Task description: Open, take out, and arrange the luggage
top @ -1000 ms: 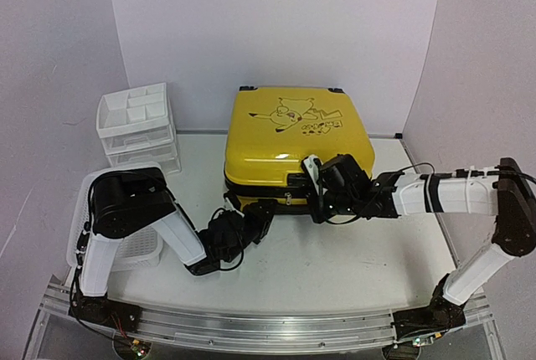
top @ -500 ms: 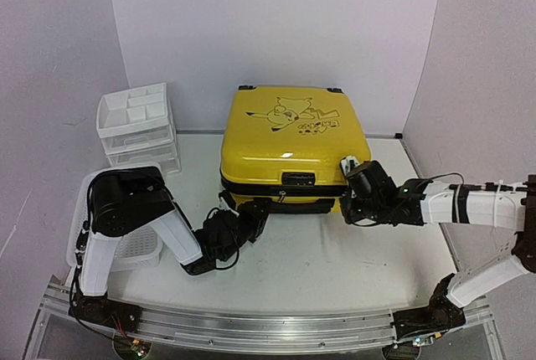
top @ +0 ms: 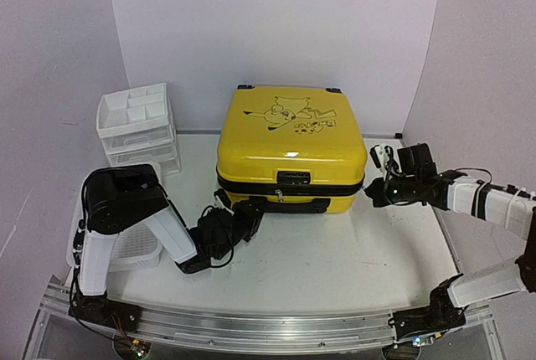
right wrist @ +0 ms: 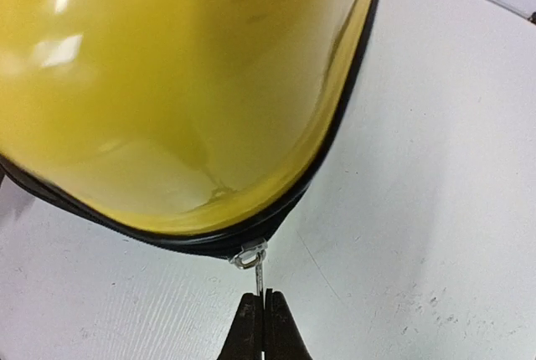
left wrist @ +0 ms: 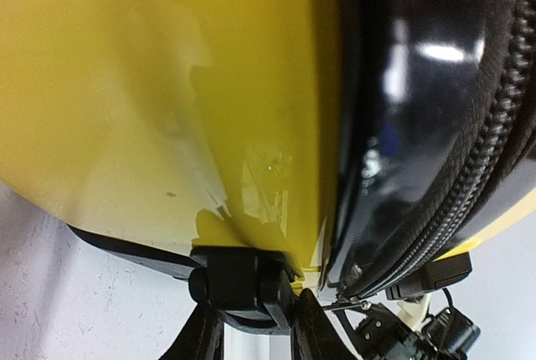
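The left tool (top: 244, 216) is set low at the luggage's (top: 289, 146) near left corner. Its fingers (left wrist: 205, 335) are part-way closed on a black fitting (left wrist: 239, 280) just ahead of them, apparently bracing the case. The luggage lies flat on the counter (top: 335, 251), lid down, between the two tools. The right tool (top: 373, 192) is pinched together on the zipper pull (right wrist: 260, 280). Within the last second it has been carried from the front middle to the right corner, so the front run is judged unzipped — the sides remain.
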